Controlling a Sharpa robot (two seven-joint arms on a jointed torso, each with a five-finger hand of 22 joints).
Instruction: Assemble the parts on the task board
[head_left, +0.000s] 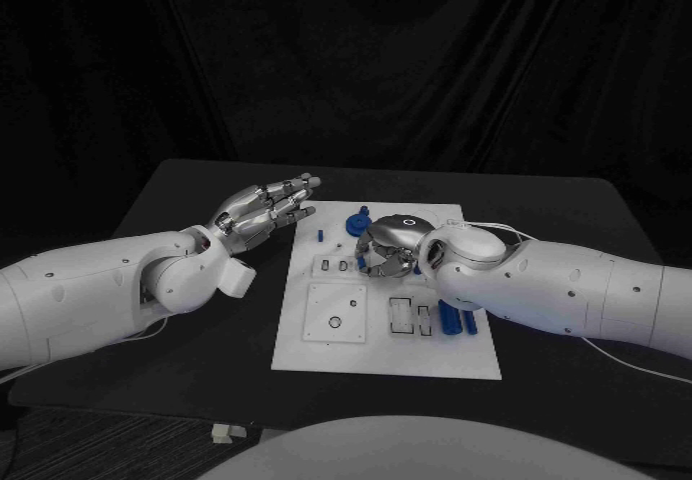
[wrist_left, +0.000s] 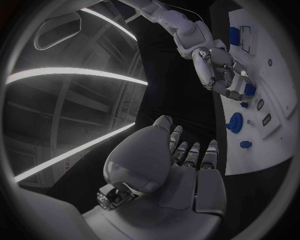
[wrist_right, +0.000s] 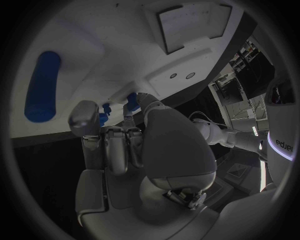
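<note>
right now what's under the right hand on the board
The right hand hovers curled over the task board. Small blue parts show at its fingertips, but whether it grips one cannot be told; the board directly beneath is covered.

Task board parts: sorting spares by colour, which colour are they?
Blue parts, clearest in the head view.

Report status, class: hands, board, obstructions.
Left hand open, beside the board. Right hand over the board, fingers curled at a blue part; grip unclear. Nothing blocking.

Board centre under right robot hand (head_left: 387, 248)
</note>
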